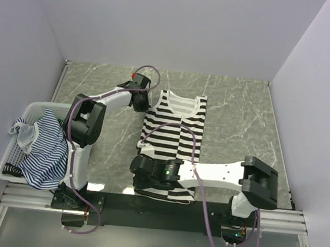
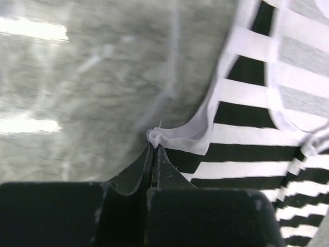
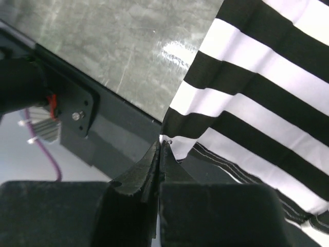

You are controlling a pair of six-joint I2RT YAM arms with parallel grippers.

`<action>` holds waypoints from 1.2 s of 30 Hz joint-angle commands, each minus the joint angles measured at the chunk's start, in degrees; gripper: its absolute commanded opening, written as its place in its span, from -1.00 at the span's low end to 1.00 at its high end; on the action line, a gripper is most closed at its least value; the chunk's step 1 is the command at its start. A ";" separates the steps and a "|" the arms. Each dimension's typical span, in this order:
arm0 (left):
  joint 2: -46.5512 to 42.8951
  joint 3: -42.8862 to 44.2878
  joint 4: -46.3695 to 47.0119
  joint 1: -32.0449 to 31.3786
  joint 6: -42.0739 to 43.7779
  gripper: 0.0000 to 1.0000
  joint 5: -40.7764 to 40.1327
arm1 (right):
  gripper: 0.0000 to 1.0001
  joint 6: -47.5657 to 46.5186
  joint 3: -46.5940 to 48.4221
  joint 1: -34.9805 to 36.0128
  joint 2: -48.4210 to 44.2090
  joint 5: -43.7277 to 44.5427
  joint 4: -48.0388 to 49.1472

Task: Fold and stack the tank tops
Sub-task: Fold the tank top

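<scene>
L arm [image 1: 105,99] stretched fwd, L gripper [image 2: 153,146] pinched tight on tank top [image 2: 247,118] edge; R arm [image 1: 219,173] bent across near edge, R gripper [image 3: 162,141] seemingly clamped on hem.

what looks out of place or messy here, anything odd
The blue-striped tank tops sit crumpled in the white basket, spilling over its rim. The black-and-white tank top lies flat, the left pincer shut on its armpit corner, the right pincer on a near hem corner.

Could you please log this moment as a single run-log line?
left gripper: shut on black-and-white tank top, left armpit corner | right gripper: shut on its near-left hem corner | blue-striped tops: in basket
</scene>
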 commanded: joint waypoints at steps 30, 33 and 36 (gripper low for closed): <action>8.88 21.74 -0.68 -16.35 -3.19 -0.99 -0.98 | -1.00 24.80 -36.14 -1.02 -33.24 9.26 8.10; 9.58 22.44 -0.59 -16.78 -3.46 -0.99 -0.89 | -1.00 25.59 -37.63 -1.02 -34.47 9.35 8.02; 9.94 22.71 -0.50 -16.96 -3.55 -0.99 -0.89 | -1.00 26.03 -38.25 -1.11 -34.74 9.53 8.01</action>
